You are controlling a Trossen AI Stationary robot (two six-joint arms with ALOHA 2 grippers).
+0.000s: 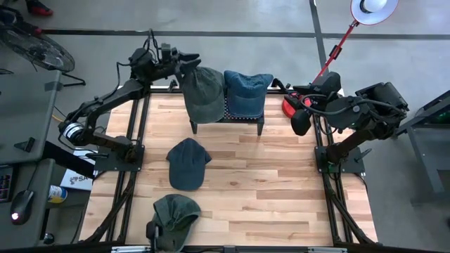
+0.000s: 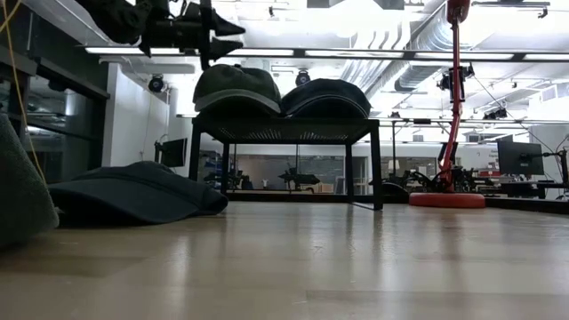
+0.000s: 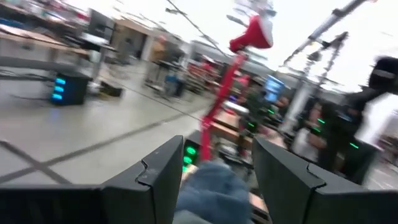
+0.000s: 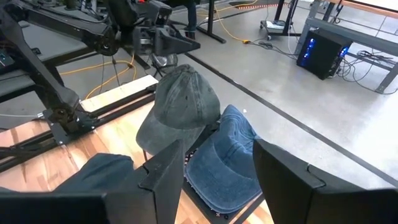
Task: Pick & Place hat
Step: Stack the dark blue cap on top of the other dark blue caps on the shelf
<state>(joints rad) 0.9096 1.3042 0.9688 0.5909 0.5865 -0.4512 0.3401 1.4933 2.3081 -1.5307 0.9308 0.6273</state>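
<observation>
A grey-green hat (image 1: 202, 90) and a blue hat (image 1: 247, 93) sit side by side on top of a small dark stand (image 1: 261, 125) at the table's far edge. A dark blue hat (image 1: 188, 163) lies flat mid-table, and a green hat (image 1: 176, 212) lies at the near edge. My left gripper (image 1: 188, 63) hovers open just above and beyond the grey-green hat (image 4: 180, 99), clear of it in the low view (image 2: 213, 31). My right gripper (image 4: 217, 168) stands open and raised at the table's far right, with nothing between its fingers.
A red-poled lamp (image 1: 336, 48) with a red base (image 2: 446, 199) stands at the far right beside the stand. Bare wooden tabletop (image 1: 281, 183) lies to the right of the loose hats. Dark frame rails run along both table sides.
</observation>
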